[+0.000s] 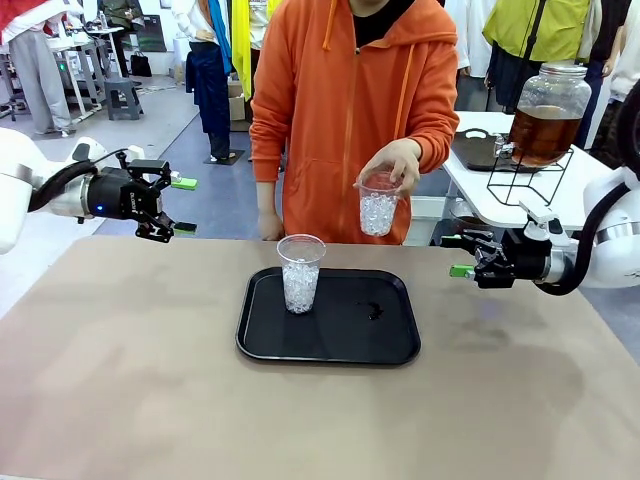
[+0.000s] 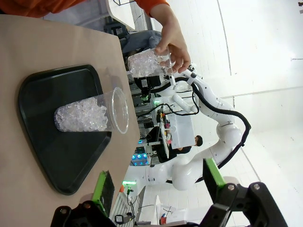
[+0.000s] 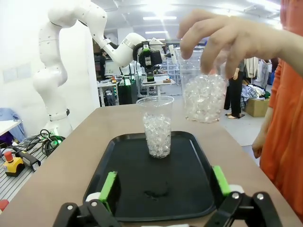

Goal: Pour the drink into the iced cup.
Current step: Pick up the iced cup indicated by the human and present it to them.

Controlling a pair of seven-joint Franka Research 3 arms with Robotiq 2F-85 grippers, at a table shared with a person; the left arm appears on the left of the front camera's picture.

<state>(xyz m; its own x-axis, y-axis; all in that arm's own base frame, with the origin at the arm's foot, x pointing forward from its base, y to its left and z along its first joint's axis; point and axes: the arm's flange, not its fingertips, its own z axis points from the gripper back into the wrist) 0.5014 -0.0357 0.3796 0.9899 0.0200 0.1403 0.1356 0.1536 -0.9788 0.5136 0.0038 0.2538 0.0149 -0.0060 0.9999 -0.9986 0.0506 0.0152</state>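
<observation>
A clear iced cup (image 1: 300, 272) (image 2: 90, 113) (image 3: 157, 125) stands upright on the left part of a black tray (image 1: 390, 340) (image 2: 61, 156) (image 3: 189, 189). A person in an orange hoodie holds a second ice-filled cup (image 1: 378, 205) (image 2: 144, 61) (image 3: 203, 94) by its rim, above the table's far edge. The amber drink (image 1: 545, 132) fills a lidded glass dispenser jar on a wire stand at the back right. My left gripper (image 1: 180, 205) (image 2: 158, 184) hovers open, left of the tray. To the tray's right, my right gripper (image 1: 462, 255) (image 3: 164, 187) is open with nothing in it.
The jar's stand sits on a white side table (image 1: 560, 195) beyond my right arm. A small dark smear (image 1: 373, 312) (image 3: 156, 193) marks the tray's right half. The brown tabletop (image 1: 130, 380) is bare around the tray.
</observation>
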